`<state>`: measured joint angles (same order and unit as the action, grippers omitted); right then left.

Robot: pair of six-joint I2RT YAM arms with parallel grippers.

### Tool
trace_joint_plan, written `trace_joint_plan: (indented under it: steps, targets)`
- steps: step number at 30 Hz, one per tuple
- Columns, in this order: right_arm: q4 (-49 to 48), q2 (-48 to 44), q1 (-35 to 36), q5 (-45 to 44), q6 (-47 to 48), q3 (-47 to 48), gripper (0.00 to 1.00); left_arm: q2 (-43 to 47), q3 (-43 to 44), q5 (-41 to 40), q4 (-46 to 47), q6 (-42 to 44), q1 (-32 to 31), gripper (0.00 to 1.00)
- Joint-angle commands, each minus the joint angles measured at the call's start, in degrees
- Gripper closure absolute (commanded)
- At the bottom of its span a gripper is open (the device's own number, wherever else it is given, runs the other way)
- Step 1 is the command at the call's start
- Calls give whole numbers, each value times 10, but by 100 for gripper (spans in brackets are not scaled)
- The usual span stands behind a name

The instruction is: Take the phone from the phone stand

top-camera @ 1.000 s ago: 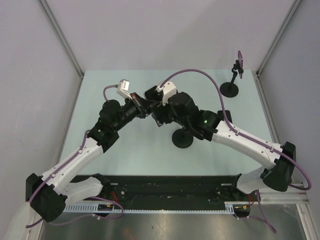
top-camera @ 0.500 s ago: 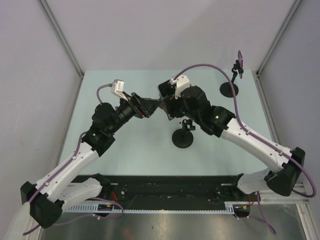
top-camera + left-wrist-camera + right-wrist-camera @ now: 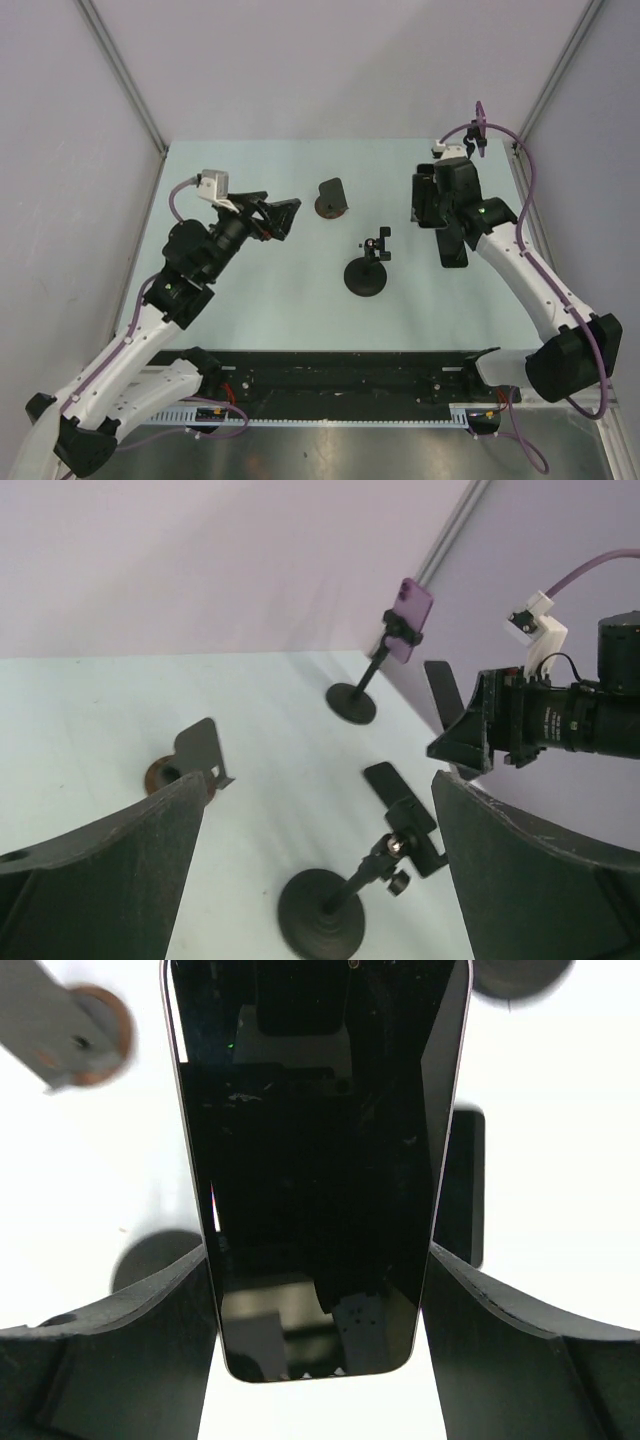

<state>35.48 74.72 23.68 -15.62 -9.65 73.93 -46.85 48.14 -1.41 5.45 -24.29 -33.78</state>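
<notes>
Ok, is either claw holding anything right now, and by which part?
The right claw grips the phone by its two long side edges, near one end. The left claw is open and holds nothing.

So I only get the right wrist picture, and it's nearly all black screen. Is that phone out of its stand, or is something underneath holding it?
Observer: It's out. From above, the right fingers hold the phone over the right side of the table, apart from the bare stand in the middle.
Operator: Is that the only phone around?
Observer: No. The left wrist view shows a purple phone clamped in a second stand at the far right corner.
</notes>
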Motion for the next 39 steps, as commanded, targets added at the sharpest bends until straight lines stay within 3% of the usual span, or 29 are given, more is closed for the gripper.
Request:
trace_joint_plan:
  steps: [1,9,17,30,39]
  targets:
    - [-9,-9,-57,58,-33,-64,100,21,-28,-38,-12,60,6,0]
    - [-90,57,-79,124,-21,-155,100,21,-95,-63,-12,112,7,0]
    - [-133,171,-72,112,-20,-168,96,-18,-154,-71,7,143,9,0]
    - [-146,236,-63,50,-8,-171,65,-23,-156,-71,26,160,9,0]
    - [-161,253,-61,5,-4,-171,55,-23,-158,-69,28,156,9,0]
